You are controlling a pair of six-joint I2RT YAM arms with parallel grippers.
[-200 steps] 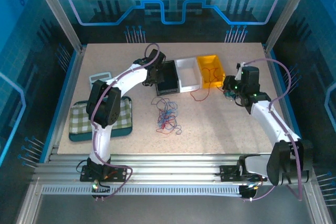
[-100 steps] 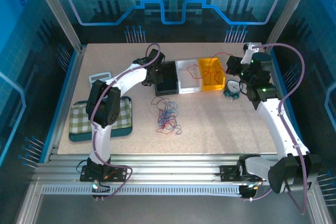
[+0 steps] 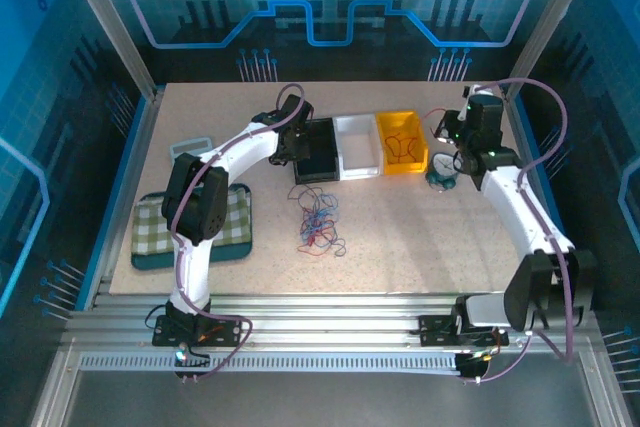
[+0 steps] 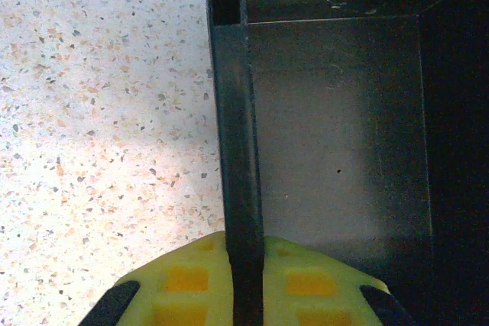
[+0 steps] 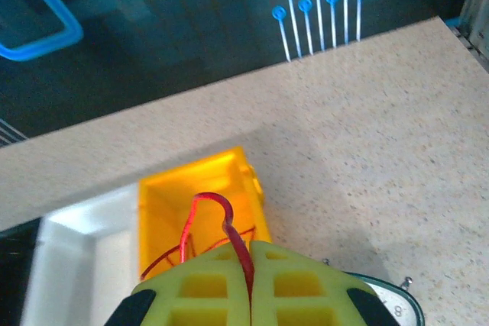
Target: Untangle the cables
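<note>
Top view: the cables [image 3: 318,219] sit in a loose red, blue and pale tangle on the table [image 3: 420,237], about mid-table, in front of the bins. Three bins in a row behind them: black bin [image 3: 318,150], white bin [image 3: 358,144], yellow bin [image 3: 400,125]. The left claw [image 3: 289,144] is at the black bin's left wall. The right claw [image 3: 447,131] is just to the right of the yellow bin, with a red cable [image 3: 403,150] lying inside that bin. There's a small round dial [image 3: 441,176] close to the right arm, and a green checked tray [image 3: 150,232] at the near left.

Left wrist: the left claw [image 4: 244,265] is clamped on the black bin [image 4: 235,135] wall, one yellow pad each side, so it's narrow and holding the bin. Speckled table [image 4: 99,112] on the left.

Right wrist: the right claw [image 5: 250,265] is squeezed tight on the red cable [image 5: 200,202], which arches up from the pads and drops into the yellow bin [image 5: 256,188]. The white bin [image 5: 84,227] is next to it, and the dial [image 5: 393,301] pokes in at the bottom right.
</note>
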